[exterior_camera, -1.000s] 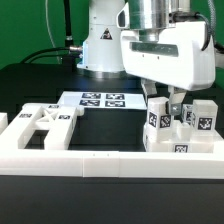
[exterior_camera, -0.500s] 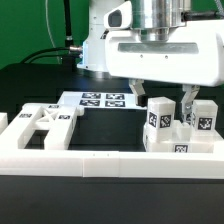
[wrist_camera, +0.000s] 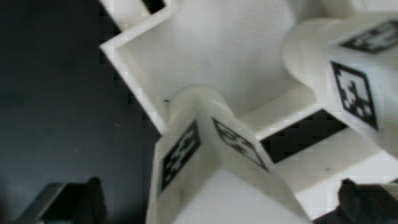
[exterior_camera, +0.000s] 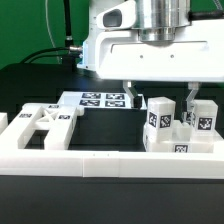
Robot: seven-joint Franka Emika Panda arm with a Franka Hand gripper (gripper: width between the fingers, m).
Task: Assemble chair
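Observation:
Several white chair parts with black marker tags stand bunched at the exterior view's right: a tall block, a second block and a low piece. My gripper hangs just above the tall block, jaws wide open, one dark finger on each side of it. In the wrist view the gripper straddles the tagged block, and neither fingertip touches it. A flat white part with X-shaped cut-outs lies at the exterior view's left.
The marker board lies behind the parts, near the robot base. A long white rail runs along the front. Black tabletop shows between the flat part and the blocks.
The jaws have spread from mostly open over the tall block to wide open. The hand has not shifted sideways. The parts have not moved.

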